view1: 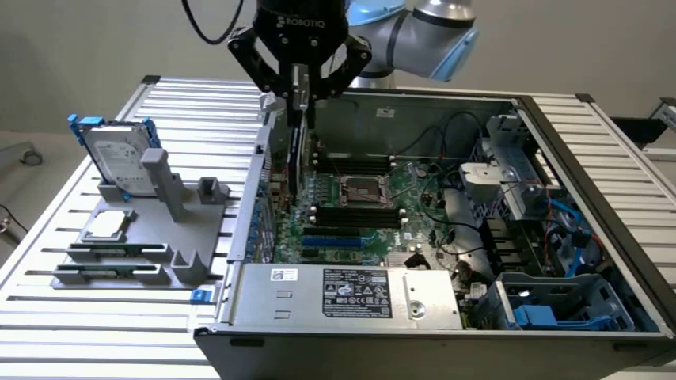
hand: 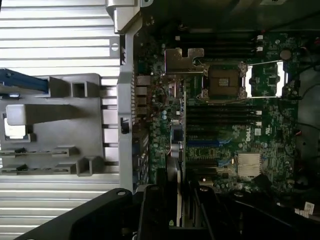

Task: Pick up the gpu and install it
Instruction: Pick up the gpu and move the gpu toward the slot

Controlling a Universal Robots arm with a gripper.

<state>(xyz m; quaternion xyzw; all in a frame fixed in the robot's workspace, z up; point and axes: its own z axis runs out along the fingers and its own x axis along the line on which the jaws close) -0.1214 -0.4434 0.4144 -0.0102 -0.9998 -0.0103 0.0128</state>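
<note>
A ribbed metal table (view1: 127, 332) in front of a plain grey wall carries an open computer case (view1: 625, 237) lying on its side. Its green circuit board (view1: 423, 198) faces up. A grey parts holder (view1: 180, 207) stands just beside the case on the exterior view's left, with a hard drive (view1: 111, 154) propped in it. The gripper (view1: 301, 83) hangs over the case's edge on the exterior view's left, its fingers closed narrowly on the gpu (view1: 300, 134). The card hangs straight down from them, its long axis level and its thin edge towards the exterior camera. It sits above the strip of board next to the case wall on that side. The blue slot (view1: 329, 236) lies lower on the board and nearer the exterior camera than the card. By my reading, the card's lower edge is clear of the board and not seated. From the wrist, the card runs as a thin line away from the fingers over the same strip.
</note>
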